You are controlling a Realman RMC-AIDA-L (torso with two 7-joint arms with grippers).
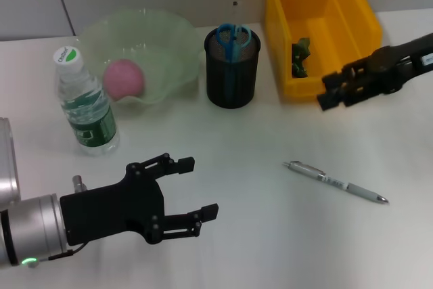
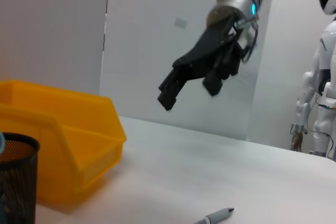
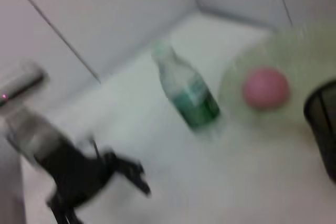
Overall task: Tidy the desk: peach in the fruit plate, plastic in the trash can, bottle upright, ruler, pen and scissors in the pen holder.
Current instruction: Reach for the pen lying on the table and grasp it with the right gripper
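Peach [image 1: 124, 78] inside the pale green fruit plate [image 1: 169, 38] at the back of the white counter [image 1: 257, 235], pink and round, also seen in the right wrist view [image 3: 265, 87] within the plate [image 3: 294, 40]. Water bottle [image 1: 84, 103] upright just left of the plate, white cap on, green label facing forward; in the right wrist view [image 3: 186, 90] standing beside the plate. Black mesh pen holder [image 1: 232, 69] just right of the plate, blue-handled scissors [image 1: 233, 37] standing in it, handles up. Yellow trash can [image 1: 318, 25] right of the holder, a crumpled green piece of plastic [image 1: 300, 55] lying inside against its near wall. Pen [image 1: 336, 182] flat on the counter, well apart from the holder, toward the front right, silver with a dark tip; only its end visible in the left wrist view [image 2: 214, 216].

Left tool [image 1: 193, 187] low over the front left of the counter, fingers spread apart, nothing between them, near the bottle but not touching it. Right tool [image 1: 331, 91] in the air at the near right corner of the trash can, above the counter, pointing left; seen from the left wrist view [image 2: 189, 90] hanging over the counter beyond the can [image 2: 68, 140], fingers wide apart and holding nothing.
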